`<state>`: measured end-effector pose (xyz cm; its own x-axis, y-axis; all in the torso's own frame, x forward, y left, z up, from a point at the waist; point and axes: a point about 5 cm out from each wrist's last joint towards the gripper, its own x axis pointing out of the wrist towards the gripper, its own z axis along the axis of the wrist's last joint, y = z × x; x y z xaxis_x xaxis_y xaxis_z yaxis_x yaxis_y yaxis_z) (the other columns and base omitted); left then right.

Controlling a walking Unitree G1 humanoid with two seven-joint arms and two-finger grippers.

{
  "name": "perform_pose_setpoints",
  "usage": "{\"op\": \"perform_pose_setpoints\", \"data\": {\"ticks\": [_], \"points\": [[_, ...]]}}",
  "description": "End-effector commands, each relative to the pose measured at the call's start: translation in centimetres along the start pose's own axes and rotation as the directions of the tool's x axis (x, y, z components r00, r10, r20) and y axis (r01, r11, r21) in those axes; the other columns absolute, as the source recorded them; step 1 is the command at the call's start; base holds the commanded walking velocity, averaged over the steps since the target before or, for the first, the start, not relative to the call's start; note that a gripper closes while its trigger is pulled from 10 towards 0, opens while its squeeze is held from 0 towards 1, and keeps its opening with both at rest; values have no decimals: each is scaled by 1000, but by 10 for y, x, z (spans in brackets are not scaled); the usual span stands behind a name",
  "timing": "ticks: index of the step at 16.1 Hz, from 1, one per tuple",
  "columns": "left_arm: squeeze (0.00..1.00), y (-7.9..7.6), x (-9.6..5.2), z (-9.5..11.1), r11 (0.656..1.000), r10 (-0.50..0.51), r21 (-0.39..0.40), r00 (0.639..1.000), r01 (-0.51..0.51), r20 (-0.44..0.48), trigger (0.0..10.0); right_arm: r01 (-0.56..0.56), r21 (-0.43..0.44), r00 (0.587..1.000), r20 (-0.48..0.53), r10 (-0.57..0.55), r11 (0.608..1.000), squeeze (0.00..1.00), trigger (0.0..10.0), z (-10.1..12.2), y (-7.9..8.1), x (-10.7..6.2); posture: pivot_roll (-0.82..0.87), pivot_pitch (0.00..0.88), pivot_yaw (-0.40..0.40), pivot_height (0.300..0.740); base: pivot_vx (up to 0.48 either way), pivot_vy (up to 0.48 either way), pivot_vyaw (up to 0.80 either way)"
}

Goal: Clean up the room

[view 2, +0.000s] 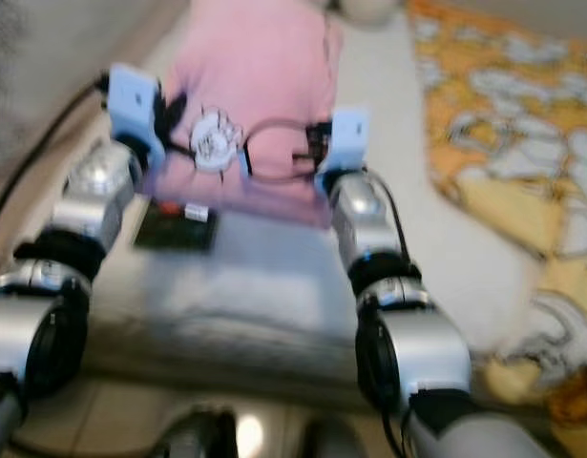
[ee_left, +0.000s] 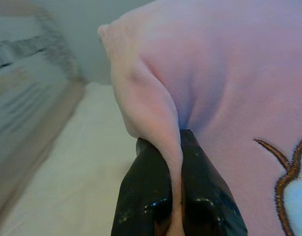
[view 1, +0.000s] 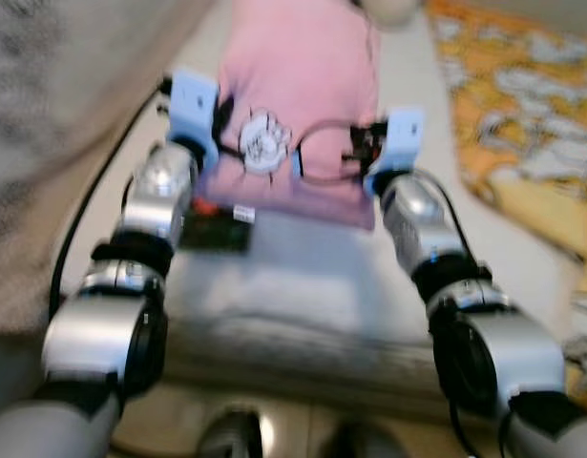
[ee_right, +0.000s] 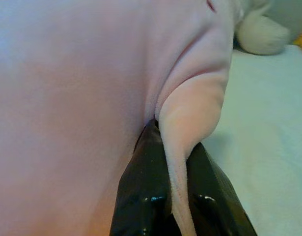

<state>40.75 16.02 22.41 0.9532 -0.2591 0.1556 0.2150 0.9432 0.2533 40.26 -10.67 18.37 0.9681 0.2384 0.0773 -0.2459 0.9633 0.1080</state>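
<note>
A pink pillow [view 1: 298,86] with a white and brown embroidered figure hangs between my two arms, above a pale grey bed surface [view 1: 303,277]. My left gripper [ee_left: 176,147] is shut on the pillow's left edge, a fold of pink fabric pinched between its black fingers [ee_left: 148,187]. On the opposite side my right gripper [ee_right: 173,132] is shut on the pillow's right edge in the same way. In the eye views the blue wrist blocks [view 1: 193,100] flank the pillow and hide the fingers.
An orange and white patterned blanket [view 1: 522,105] lies to the right. A white plush thing [ee_right: 261,29] rests beyond the pillow's far end. A small dark label with a red mark [view 1: 215,229] sits near my left forearm. Grey fabric [view 1: 45,105] rises at the left.
</note>
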Motion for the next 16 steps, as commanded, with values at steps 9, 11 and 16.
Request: {"op": "perform_pose_setpoints", "data": {"ticks": [9,11,16], "points": [[0,16,2,6,987,68,147,997,-64,-25,10000,32,-27,999,-2,-32,999,0,10000,-7,-5,-5,-47,20,-42,740,0,420,131],[0,14,2,5,991,70,117,997,-68,-17,10000,26,-31,1000,-7,-26,999,0,10000,-9,-4,-5,-50,25,-40,740,0,0,0],[0,8,0,-3,990,85,118,995,-80,-44,10000,53,-8,999,-7,-53,999,0,10000,-7,-13,-6,-51,43,-48,740,424,0,0]]}}
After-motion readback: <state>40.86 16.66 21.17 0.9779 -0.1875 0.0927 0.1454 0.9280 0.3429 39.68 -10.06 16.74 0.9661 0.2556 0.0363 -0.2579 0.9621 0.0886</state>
